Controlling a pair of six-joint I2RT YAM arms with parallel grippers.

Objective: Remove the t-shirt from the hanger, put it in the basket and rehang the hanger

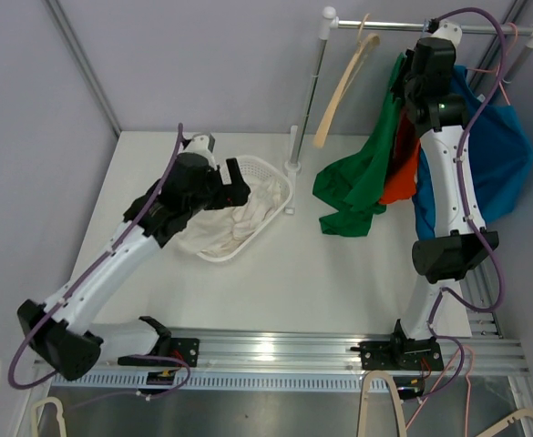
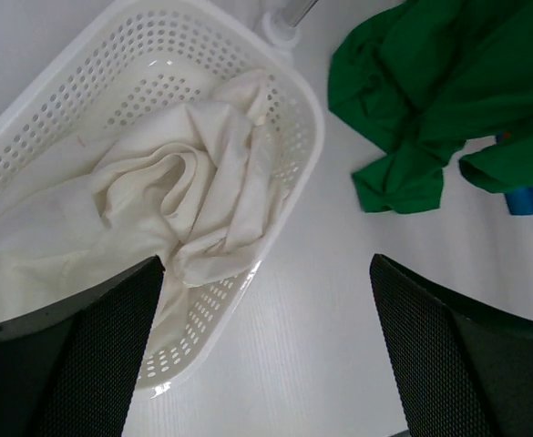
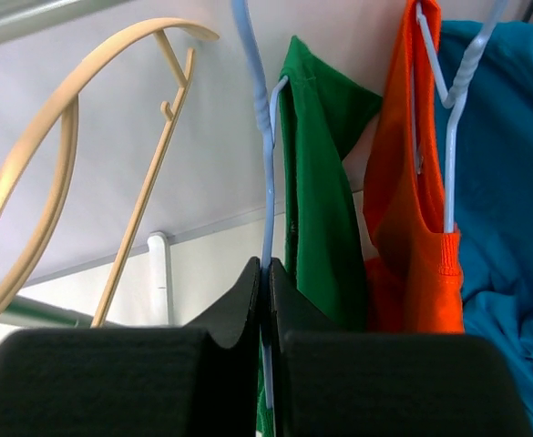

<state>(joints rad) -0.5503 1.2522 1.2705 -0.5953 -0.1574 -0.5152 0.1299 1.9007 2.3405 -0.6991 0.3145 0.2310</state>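
Two robot arms [image 1: 111,264] [image 1: 448,182]. One rack [image 1: 394,25]. One basket [image 1: 266,175] holding one white cloth [image 1: 230,228]. Three shirts: green shirt [image 1: 357,182], orange shirt [image 1: 403,182], blue shirt [image 1: 507,155]. On the rail, at least three hangers: one wooden hanger [image 3: 140,191], one blue hanger [image 3: 268,182], a second blue one [image 3: 448,164]. Three cream hangers [image 1: 364,410] partly visible along the bottom edge.

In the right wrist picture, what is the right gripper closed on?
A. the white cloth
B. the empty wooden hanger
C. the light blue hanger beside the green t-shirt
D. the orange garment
C: the right gripper is shut on the thin light blue hanger, right beside the green t-shirt.
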